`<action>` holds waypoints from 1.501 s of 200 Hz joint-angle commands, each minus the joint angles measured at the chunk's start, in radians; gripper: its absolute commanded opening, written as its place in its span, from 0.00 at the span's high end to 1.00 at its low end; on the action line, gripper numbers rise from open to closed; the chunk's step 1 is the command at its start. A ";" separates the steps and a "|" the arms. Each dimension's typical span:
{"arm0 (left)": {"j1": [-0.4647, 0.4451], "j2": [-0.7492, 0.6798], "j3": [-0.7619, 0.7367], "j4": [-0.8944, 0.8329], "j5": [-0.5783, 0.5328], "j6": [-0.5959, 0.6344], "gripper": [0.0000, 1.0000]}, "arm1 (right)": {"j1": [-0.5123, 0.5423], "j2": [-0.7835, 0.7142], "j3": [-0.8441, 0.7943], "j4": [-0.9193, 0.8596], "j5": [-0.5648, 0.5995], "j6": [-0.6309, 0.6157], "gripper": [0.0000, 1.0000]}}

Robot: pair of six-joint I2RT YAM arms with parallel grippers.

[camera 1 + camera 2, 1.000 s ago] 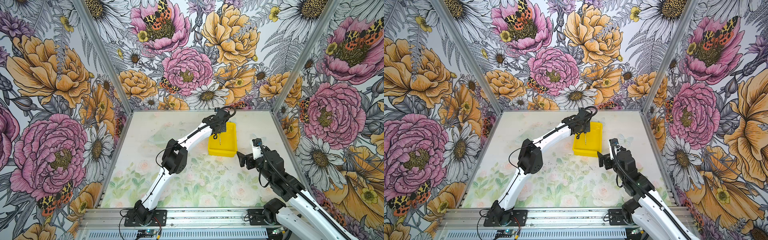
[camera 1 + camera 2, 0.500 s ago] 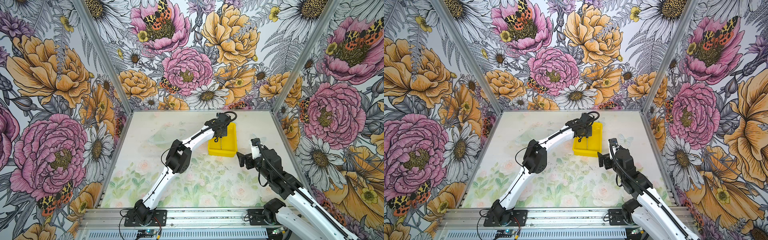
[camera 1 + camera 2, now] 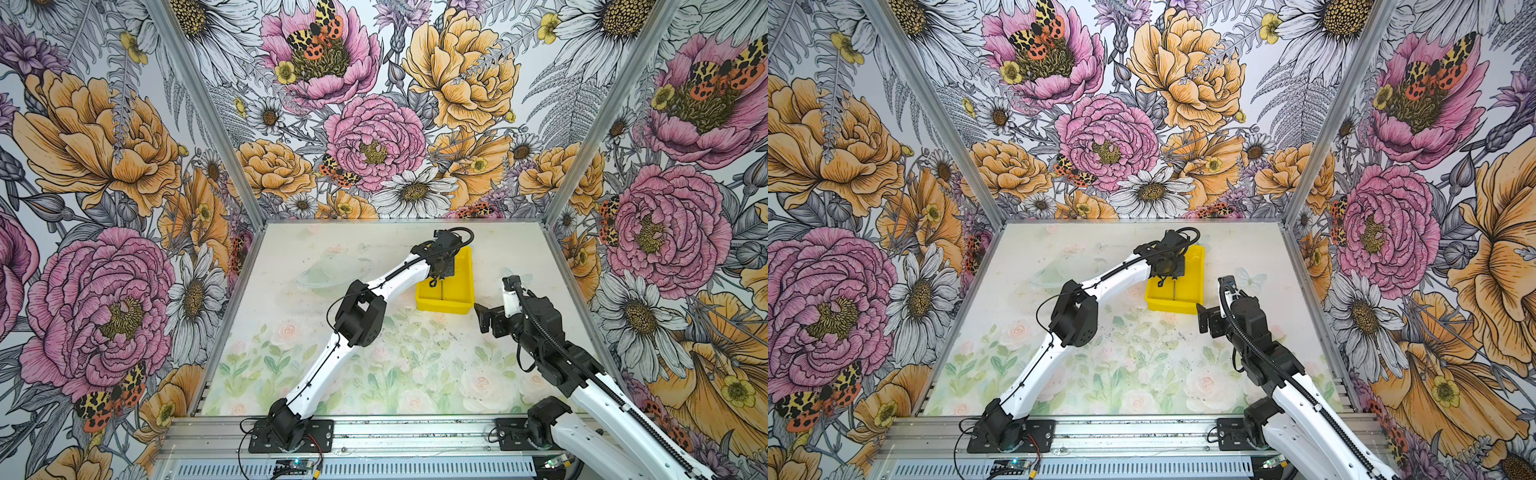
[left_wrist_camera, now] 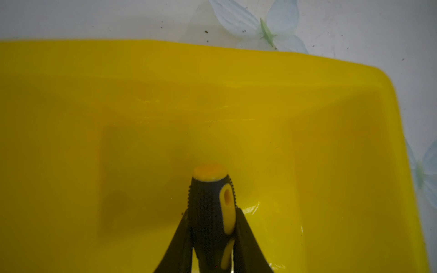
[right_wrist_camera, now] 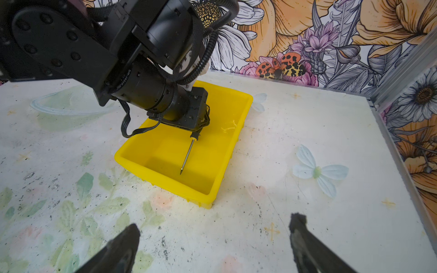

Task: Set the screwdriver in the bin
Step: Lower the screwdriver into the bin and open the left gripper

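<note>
The left claw (image 5: pixel 199 128) is clamped on the small slim screwdriver (image 5: pixel 188 156) with the black-and-yellow handle, over the inside of the bright yellow rectangular plastic bin (image 5: pixel 175 189). The right claw (image 5: pixel 215 222) stands apart beside it.

In the left wrist view the two dark fingers (image 4: pixel 246 236) press on either side of the knurled black handle, whose yellow end cap points toward a bin wall. The thin metal shaft slants down from the left claw, its dark tip low over the glossy bin floor close to the near wall; whether it touches the floor cannot be told. The bin sits on the pale flower-printed surface (image 5: pixel 307 132), in the back half and a little right of the middle in both top views. The right claw hangs just outside the bin's near corner, spread wide above the surface.
</note>
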 commanded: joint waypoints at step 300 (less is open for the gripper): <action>-0.064 -0.411 -0.230 0.017 -0.140 0.069 0.01 | -0.036 -0.166 -0.022 -0.024 0.103 -0.010 0.01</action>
